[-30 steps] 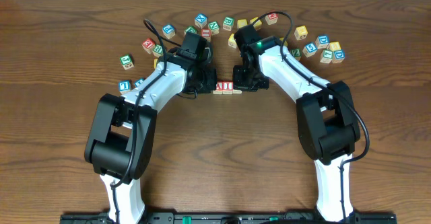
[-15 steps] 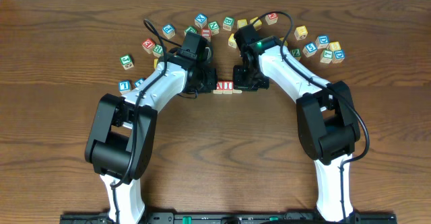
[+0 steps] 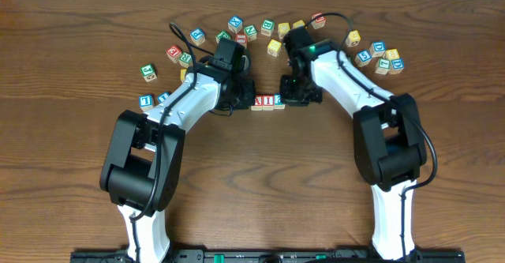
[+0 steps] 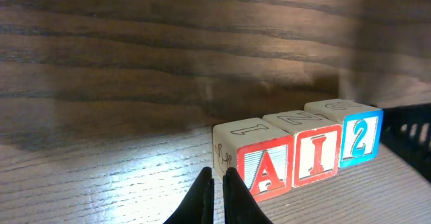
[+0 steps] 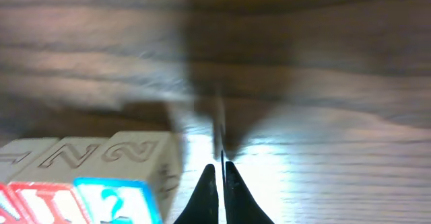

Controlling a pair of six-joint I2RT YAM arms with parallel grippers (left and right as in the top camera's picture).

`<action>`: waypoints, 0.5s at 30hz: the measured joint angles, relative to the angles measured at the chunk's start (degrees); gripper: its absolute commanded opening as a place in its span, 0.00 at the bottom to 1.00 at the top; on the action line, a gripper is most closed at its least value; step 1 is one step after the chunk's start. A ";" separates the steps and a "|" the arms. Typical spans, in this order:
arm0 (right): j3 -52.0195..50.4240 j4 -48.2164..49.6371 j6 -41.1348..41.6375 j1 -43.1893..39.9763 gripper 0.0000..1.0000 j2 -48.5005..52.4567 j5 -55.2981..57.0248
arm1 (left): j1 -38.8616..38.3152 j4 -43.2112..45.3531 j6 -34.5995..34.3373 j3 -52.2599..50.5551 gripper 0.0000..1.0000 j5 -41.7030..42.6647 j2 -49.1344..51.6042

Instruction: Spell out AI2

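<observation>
Three wooden letter blocks stand in a row on the table: a red A block (image 4: pixel 264 167), a red I block (image 4: pixel 312 153) and a blue 2 block (image 4: pixel 357 138). The row (image 3: pixel 267 102) lies between my two grippers in the overhead view. My left gripper (image 4: pixel 218 177) is shut and empty, its tips just left of the A block. My right gripper (image 5: pixel 219 172) is shut and empty, a little to the right of the 2 block (image 5: pixel 118 200), apart from it.
Several loose letter blocks are scattered along the far side of the table, such as one at the left (image 3: pixel 147 73), one at the middle back (image 3: pixel 235 24) and a cluster at the right (image 3: pixel 387 59). A blue block (image 3: pixel 145 101) lies near my left arm.
My right gripper has moved to the right, away from the 2 block, and its arm has shifted right. The left arm and the block row have not moved.
</observation>
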 measured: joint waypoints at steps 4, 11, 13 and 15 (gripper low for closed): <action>0.00 -0.02 -0.72 -1.18 0.01 0.00 0.00 | 0.00 0.00 0.02 0.00 0.08 -0.02 0.00; -0.02 -0.61 -3.10 -3.02 0.01 -0.42 0.26 | 3.37 -3.63 0.26 0.02 0.07 -0.48 -0.63; -0.26 -0.59 -4.15 -3.93 0.01 -1.81 0.31 | 6.23 -6.12 0.96 0.02 0.07 -1.29 -2.21; -0.35 -0.59 -5.49 -4.96 0.01 -3.85 0.31 | 9.05 -7.89 2.01 0.02 0.08 -1.73 -4.79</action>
